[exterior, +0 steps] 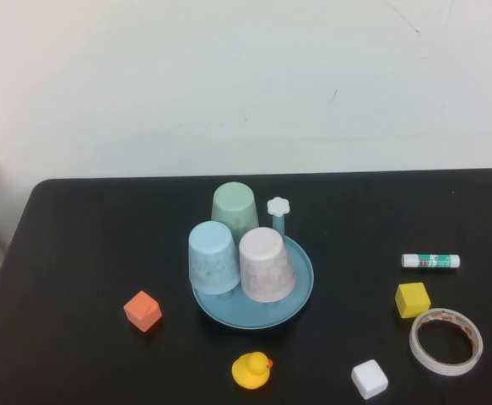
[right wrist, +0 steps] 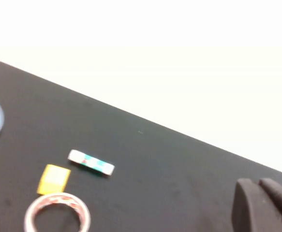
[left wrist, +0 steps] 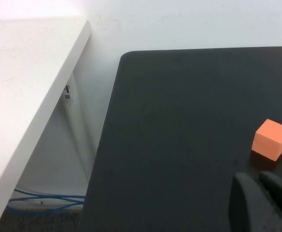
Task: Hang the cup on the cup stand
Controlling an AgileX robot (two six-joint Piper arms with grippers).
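Cup (exterior: 266,264) sits inverted on cup stand (exterior: 300,297). Left gripper (left wrist: 259,195) over the surface near orange cube (left wrist: 272,139), fingers clenched empty. Right gripper (right wrist: 261,203) likewise, short of glue stick (right wrist: 91,162).

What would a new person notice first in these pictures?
Three upturned cups, pink, blue and green, crowd the round blue stand at the table's middle, one white-capped peg still bare. A yellow duck sits nearer the robot. The left arm is parked, the right moving: left gripper shut near the orange cube, right gripper shut at the right.
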